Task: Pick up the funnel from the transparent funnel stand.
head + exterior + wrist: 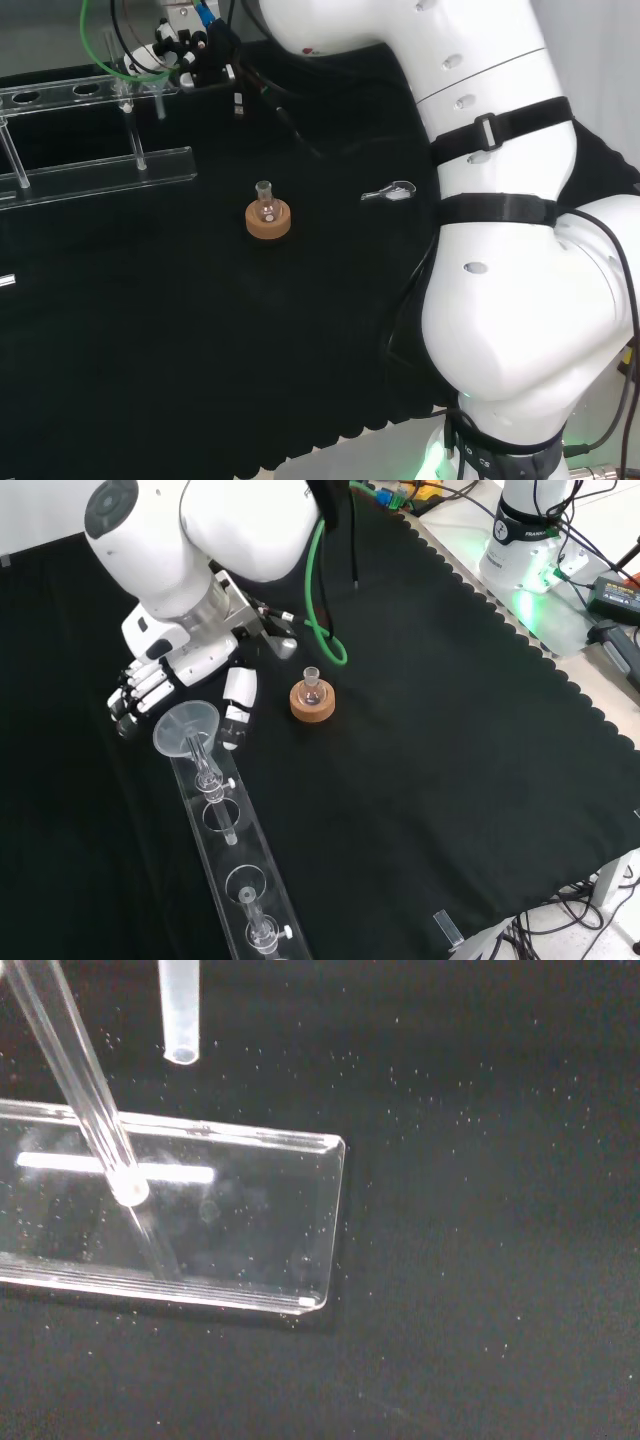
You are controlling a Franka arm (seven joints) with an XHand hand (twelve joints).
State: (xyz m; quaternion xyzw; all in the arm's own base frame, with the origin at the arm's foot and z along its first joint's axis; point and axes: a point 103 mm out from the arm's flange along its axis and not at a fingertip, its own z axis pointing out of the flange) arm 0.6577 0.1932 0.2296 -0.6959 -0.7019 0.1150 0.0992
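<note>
Front view: the hand [165, 685] stands at the far end of the transparent funnel stand [232, 852], just behind the funnel [187, 729]; the fingers [132, 697] lie to the left of the funnel's bowl, thumb to its right, spread and closed on nothing; the funnel sits upright in the stand's far hole. A small flask [312, 686] on a cork ring [312, 702] stands on the tabletop [430, 750] to the right, near the hand.
</note>
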